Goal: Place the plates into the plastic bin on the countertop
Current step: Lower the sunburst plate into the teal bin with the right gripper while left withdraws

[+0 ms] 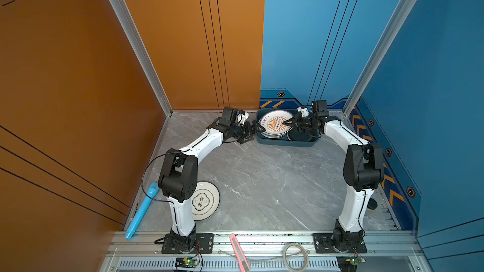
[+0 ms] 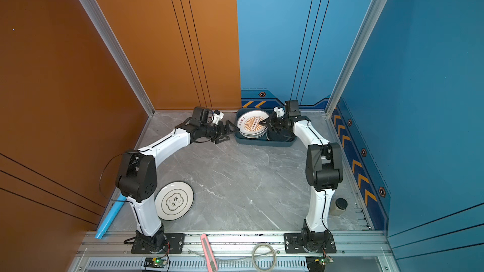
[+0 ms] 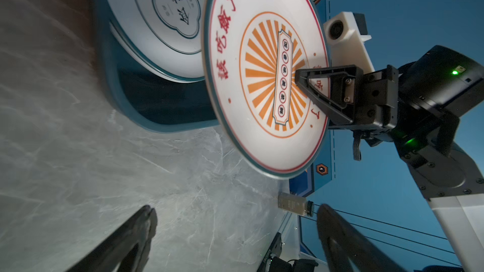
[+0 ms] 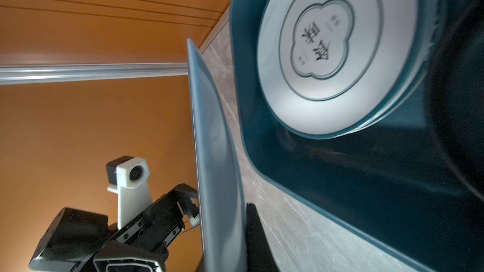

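Note:
A white plate with an orange sunburst hangs tilted over the left half of the dark teal plastic bin. My right gripper is shut on its right rim; in the right wrist view the plate shows edge-on in the right gripper. My left gripper stands open and empty just left of the bin. Under the held plate, a stack in the bin is topped by a quatrefoil plate. Beside it lies a black plate. Another quatrefoil plate rests on the grey countertop by the left arm's base.
The bin sits against the back wall. A small jar stands at the right edge near the right arm's base. A blue tube lies along the left frame. A pink box cutter and a cable coil lie on the front rail.

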